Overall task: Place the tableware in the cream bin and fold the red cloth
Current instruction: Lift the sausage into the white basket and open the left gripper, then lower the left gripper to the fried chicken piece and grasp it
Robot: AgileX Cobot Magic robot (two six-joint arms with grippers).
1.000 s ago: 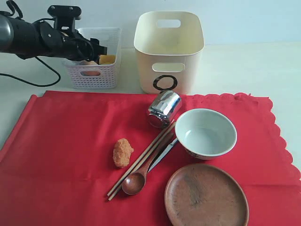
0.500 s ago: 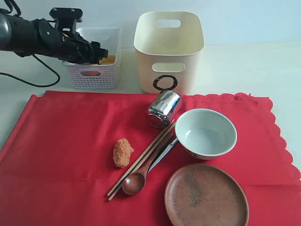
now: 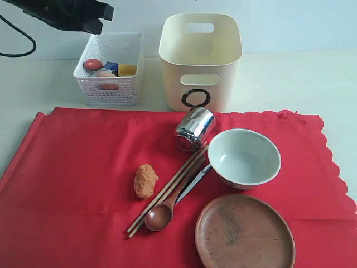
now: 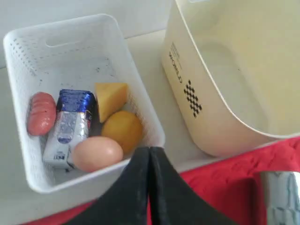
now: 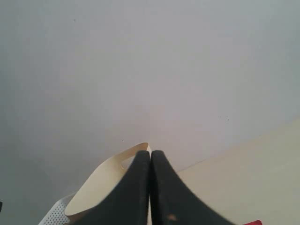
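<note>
Danger of rolling if nudged: shiny steel cup (image 3: pixel 195 128), smooth and round, on its side on the red cloth (image 3: pixel 72 167), away from the left pincer (image 4: pixel 149 183), pressed together on nothing; right pincer (image 5: pixel 150 183) likewise closed, empty; glazed white bowl (image 3: pixel 244 158) slick, thin wooden chopsticks (image 3: pixel 167 190) apt to slip or scatter; all 6 pieces outside the tall cream bin (image 3: pixel 223 95), well apart from both pincers.

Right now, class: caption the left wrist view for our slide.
Shut left gripper above white basket of food, cream bin alongside.
</note>
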